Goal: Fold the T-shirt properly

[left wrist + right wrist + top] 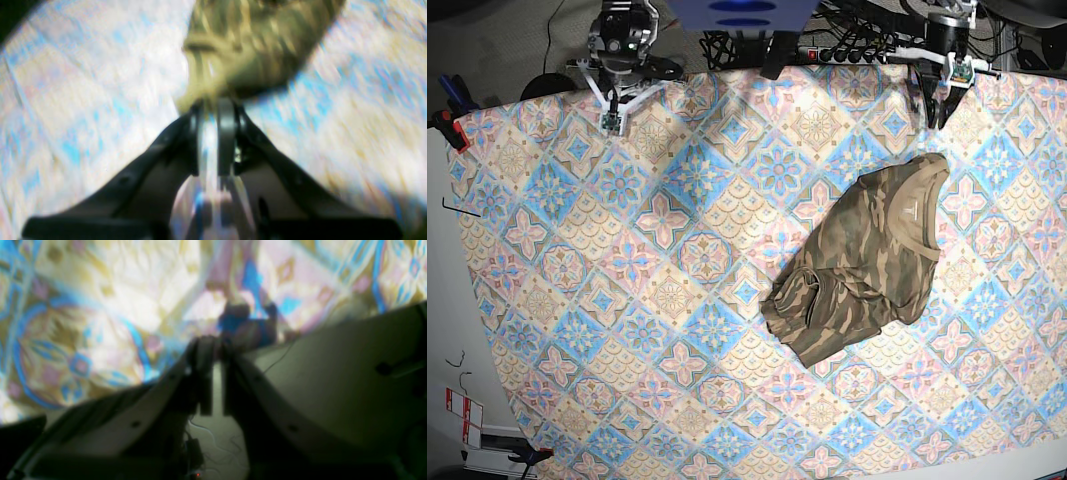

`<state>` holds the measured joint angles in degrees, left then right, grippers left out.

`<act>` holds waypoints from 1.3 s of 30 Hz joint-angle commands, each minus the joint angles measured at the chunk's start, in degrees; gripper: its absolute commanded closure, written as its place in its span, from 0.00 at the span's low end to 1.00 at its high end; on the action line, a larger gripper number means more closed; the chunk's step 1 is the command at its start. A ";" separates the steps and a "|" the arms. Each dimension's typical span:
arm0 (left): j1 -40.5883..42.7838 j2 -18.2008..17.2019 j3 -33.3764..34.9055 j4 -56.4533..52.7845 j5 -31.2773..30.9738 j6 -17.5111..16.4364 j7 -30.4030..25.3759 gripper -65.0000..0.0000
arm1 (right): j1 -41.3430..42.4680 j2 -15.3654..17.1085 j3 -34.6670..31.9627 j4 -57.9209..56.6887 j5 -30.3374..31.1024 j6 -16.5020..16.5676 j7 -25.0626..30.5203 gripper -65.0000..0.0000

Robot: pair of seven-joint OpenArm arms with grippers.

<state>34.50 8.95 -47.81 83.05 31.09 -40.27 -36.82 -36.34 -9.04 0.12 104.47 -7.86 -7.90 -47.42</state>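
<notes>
On the base view's right-hand side, the T-shirt (864, 235) lies on the tablecloth (677, 270), in front of the left arm. I assess the fold as early. The camouflage body forms an elongated, uneven bundle: the neckband (911, 212) faces the right side of that view, and the end nearer the camera is crumpled, with a dark opening between its layers. No squared edge or flat, aligned panel is visible. Remaining work, in my judgement: spread the crumpled end, align the sleeves and sides, make the folds, then flatten the result.

Left arm: it reaches in from the far edge, with the left gripper (938, 122) pointing down toward the shirt's far end. In the left wrist view a narrow gap separates the jaws, and fabric lies at or just beyond the tips. I cannot tell whether they grasp it or touch it; the view is blurred.

Right arm: the right gripper (613, 124) points down at the far part of the cloth on the opposite side, well apart from the shirt. Its jaws are closed together, with no fabric of the shirt between them.
</notes>
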 commanded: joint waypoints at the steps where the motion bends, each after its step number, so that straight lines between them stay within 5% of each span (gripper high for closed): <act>1: 1.24 0.05 -0.23 0.69 -1.33 0.27 -1.64 0.91 | -1.51 0.04 0.01 0.46 -0.19 -0.23 1.40 0.94; 11: 12.05 0.05 5.92 -3.27 -1.33 0.27 -1.64 0.91 | -8.63 0.04 0.01 -5.78 -0.19 -0.23 12.74 0.94; 23: 8.71 0.05 5.39 -22.08 5.35 0.27 -1.38 0.91 | -7.05 0.20 0.10 -25.21 -0.10 -0.23 26.36 0.94; 30: 1.76 -0.03 -2.52 -34.56 11.68 0.27 -1.38 0.91 | -2.04 1.26 4.14 -35.94 -0.10 -0.05 31.64 0.94; 39: -7.03 -1.52 -13.68 -37.02 25.74 0.27 2.05 0.91 | 3.94 2.93 4.50 -51.23 -0.10 -0.05 38.32 0.94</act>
<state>26.79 7.68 -61.12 45.82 57.30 -39.77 -34.00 -31.79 -5.93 4.69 52.88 -8.05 -7.77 -9.58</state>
